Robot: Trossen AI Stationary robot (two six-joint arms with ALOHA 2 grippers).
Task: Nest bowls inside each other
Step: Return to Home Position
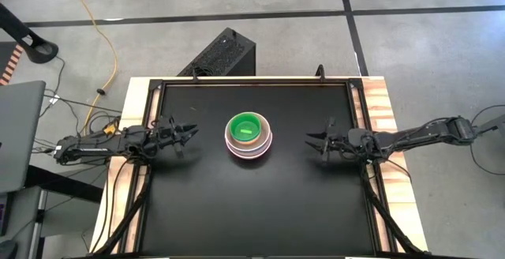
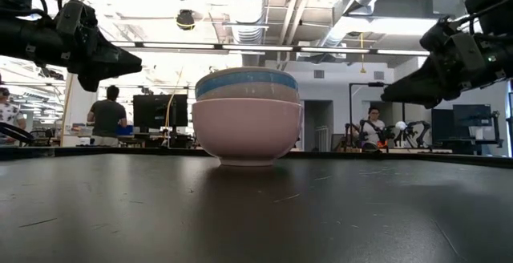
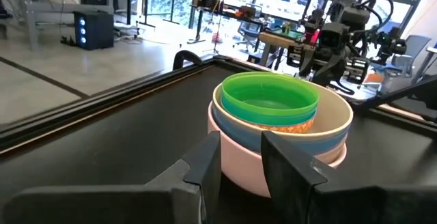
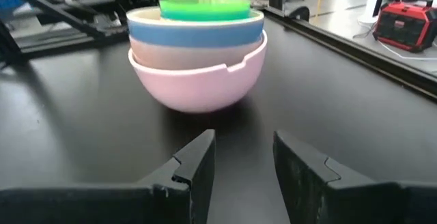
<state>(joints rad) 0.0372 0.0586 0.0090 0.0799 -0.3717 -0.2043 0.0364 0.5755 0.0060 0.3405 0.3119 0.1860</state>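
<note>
The bowls stand nested in one stack [image 1: 248, 136] at the middle of the black table. A pink bowl [image 2: 247, 131] is outermost, resting on its foot. Inside it sit a cream bowl [image 4: 194, 52] and a blue one [image 4: 198, 31], with a green bowl [image 3: 270, 99] on top. My left gripper [image 1: 189, 136] hovers left of the stack, fingers level and open, nothing between them. My right gripper [image 1: 312, 140] hovers right of the stack, open and empty, pointing at it.
A raised rim [image 1: 252, 80] runs around the black table top. A dark box [image 1: 223, 54] stands on the floor behind the far edge. Bare table surface lies in front of and on both sides of the stack. People and desks show in the room beyond.
</note>
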